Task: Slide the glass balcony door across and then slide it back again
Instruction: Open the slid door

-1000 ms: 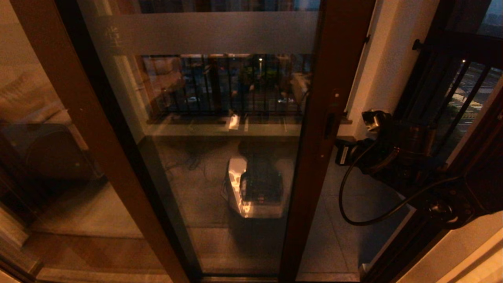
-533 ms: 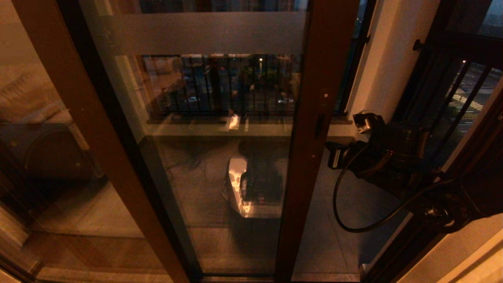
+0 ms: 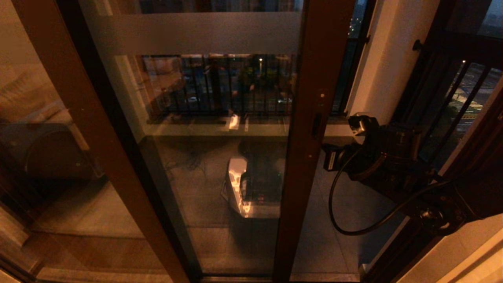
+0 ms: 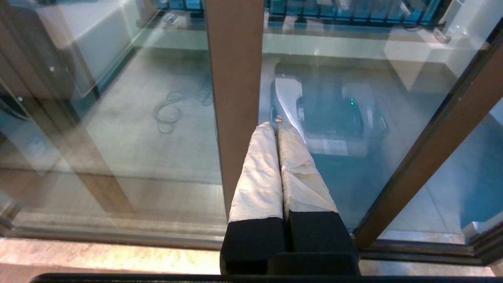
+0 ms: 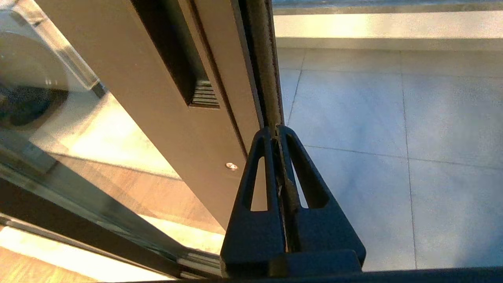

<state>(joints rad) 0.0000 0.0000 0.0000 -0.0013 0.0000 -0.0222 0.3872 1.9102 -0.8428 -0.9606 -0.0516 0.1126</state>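
Note:
The glass balcony door (image 3: 220, 165) has a dark reddish-brown frame and a frosted band (image 3: 196, 33) near its top. Its stile (image 3: 310, 98) carries a small dark handle (image 3: 316, 125). My right gripper (image 3: 327, 157) is shut, with its tips against the stile's open edge just below the handle. In the right wrist view the right gripper (image 5: 274, 131) touches the edge seal of the stile (image 5: 157, 98), beside the handle recess (image 5: 192, 78). My left gripper (image 4: 275, 125) is shut, with white-wrapped fingers close to the glass beside a brown frame post (image 4: 235, 78).
A fixed brown-framed panel (image 3: 78, 118) stands on the left. To the right of the door are a white pillar (image 3: 385, 59), dark balcony railing (image 3: 452, 90) and grey floor tiles (image 3: 342, 220). The floor track (image 3: 235, 278) runs along the bottom. My own reflection (image 3: 255, 188) shows in the glass.
The door has slid to the left, widening the gap on its right. My right gripper has moved left with the stile's edge.

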